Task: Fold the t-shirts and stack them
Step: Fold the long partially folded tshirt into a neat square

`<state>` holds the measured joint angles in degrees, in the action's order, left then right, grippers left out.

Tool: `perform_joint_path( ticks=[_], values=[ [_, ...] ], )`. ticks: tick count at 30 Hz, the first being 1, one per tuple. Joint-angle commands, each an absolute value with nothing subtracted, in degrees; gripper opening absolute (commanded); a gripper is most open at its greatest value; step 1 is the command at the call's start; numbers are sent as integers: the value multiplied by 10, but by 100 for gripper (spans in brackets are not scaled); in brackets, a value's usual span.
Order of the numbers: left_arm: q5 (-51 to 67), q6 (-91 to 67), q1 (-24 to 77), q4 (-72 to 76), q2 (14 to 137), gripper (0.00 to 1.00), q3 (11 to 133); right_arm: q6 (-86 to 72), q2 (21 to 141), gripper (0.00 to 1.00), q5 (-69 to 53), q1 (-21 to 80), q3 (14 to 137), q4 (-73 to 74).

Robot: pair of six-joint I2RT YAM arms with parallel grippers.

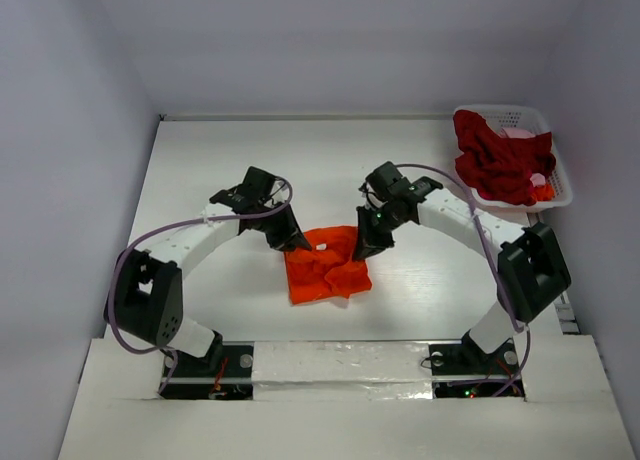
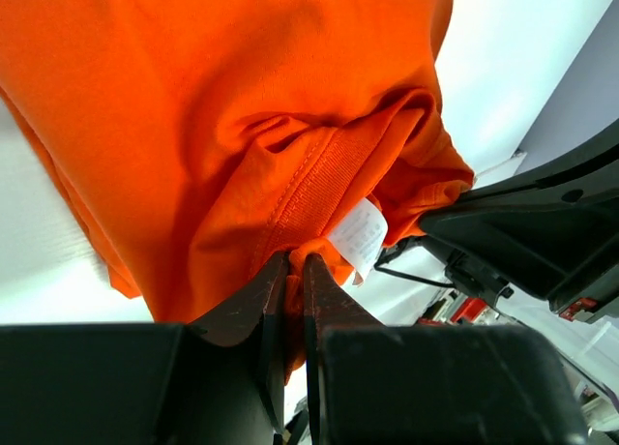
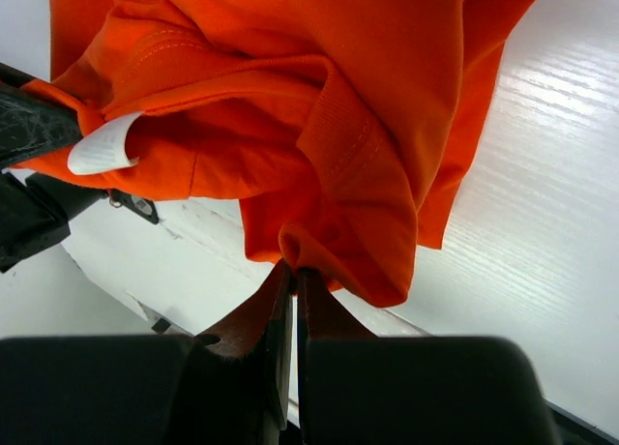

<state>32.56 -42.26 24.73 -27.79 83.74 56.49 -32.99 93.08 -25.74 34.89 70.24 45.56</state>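
Left pincer, rumpled orange t-shirt, ribbed collar

- Left arm, left of frame: white tubular links are joined by black housings, with a large black block at lower left.
- Right arm, right of frame: the same build is repeated.
- Lilac cable: looped along the left arm.
- Second lilac cable: run along the right arm.
- Left gripper, right gripper: black, each fitted with two tapered fingers rubbed brownish on the inner faces.
- Bases: dark mounts set at the bottom edge.
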Motion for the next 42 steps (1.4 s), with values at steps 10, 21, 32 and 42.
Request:
perform_joint_path(
  ticks=[10,21,32,42],
  values=[
    [342,-411,257,-272,830,0,504,-345,904,0,-272,360,629,407],
    [336,-411,257,-278,795,2,446,-351,872,0,-261,371,624,426],
    [327,-408,262,-280,790,8,437,-355,882,0,-260,381,635,425],
    [316,-397,267,-287,797,18,418,-356,888,0,-257,387,642,424]
  ],
)
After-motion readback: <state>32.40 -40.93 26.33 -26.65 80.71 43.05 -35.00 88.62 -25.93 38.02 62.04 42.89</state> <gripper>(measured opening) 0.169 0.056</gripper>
